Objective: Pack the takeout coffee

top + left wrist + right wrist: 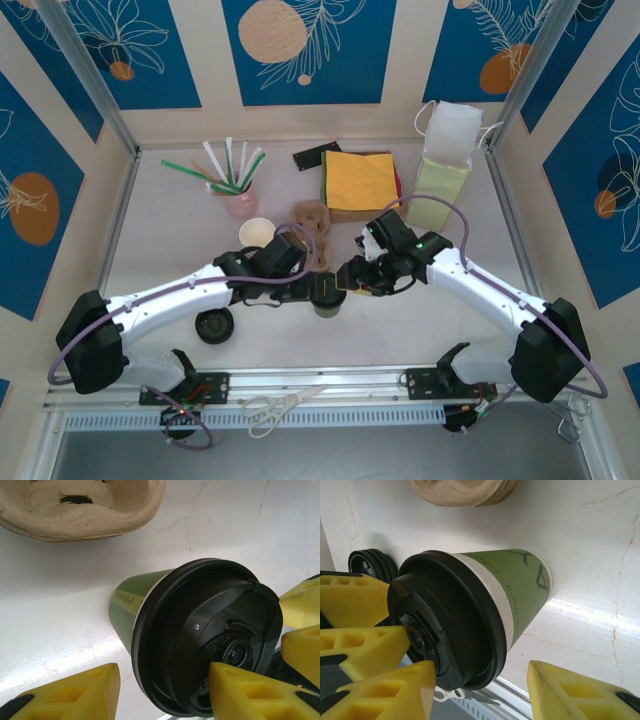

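1. Top external view: you see the white table (400, 330) running beneath both claws, which meet over its middle.
2. The pulp cup carrier (80, 505) lies beyond your left claw (164, 672), apart from its fingers.
3. The takeout coffee (200, 635) stands on the table between the left claw's fingers, lid on. Your right claw (481, 666) straddles it from the opposite side.
4. Left claw: released. Table shows between one finger and the lid. The other finger crosses the lid, and you cannot tell whether it touches.
5. Right claw: released. One finger is at the lid's edge and the other stands well apart from the green wall.
6. A loose black lid (367, 562) lies beyond the right claw, behind the left claw's fingers.
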### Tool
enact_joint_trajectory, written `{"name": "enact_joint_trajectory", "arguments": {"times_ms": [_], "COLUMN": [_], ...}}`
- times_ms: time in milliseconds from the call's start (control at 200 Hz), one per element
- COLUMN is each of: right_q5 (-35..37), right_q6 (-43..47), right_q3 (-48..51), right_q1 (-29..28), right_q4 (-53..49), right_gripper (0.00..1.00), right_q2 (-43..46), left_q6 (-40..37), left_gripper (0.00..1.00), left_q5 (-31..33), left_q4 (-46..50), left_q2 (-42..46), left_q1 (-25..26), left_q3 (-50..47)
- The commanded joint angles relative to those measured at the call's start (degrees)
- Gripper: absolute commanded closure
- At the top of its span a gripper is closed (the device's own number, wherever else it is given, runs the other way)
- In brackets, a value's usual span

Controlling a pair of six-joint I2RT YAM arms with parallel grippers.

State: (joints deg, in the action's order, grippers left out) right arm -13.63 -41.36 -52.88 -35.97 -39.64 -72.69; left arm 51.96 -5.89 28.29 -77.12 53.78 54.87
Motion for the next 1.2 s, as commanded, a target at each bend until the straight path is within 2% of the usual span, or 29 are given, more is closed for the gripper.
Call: {"name": "enact_joint_trajectory", "arguments": {"times_ms": [0,360,770,925,1195], "right_q5": [-1.7,0.1,2.1,3.1,3.2], "right_q6": [1.3,1.9,1.1,0.9,2.5], "right_q3": [-2.0,-1.1,4.2,5.4,0.4], "right_q1": [-0.8,-2.1,-3.1,-2.7,-2.2], "right_q4": [-0.2,-1.3,-1.0,-1.7,-4.5], "right_gripper": [0.49,0.54,0.56,0.59,0.59], "right_q2": [-1.0,-2.9,-3.3,-4.1,-2.3], "left_q6": [-1.6,-1.7,-2.2,-2.3,-2.7], "left_gripper": [0.52,0.56,0.56,0.57,0.57], "left_q5": [0.6,0.9,1.5,1.5,2.6], "left_q4": [1.6,2.3,3.7,4.0,6.1], "left_q2": [-0.3,-0.5,-1.4,-1.5,1.2], "left_q1": [0.4,0.6,1.5,1.5,1.5], "left_q3": [-1.1,-2.5,-3.8,-4.4,-1.7]}}
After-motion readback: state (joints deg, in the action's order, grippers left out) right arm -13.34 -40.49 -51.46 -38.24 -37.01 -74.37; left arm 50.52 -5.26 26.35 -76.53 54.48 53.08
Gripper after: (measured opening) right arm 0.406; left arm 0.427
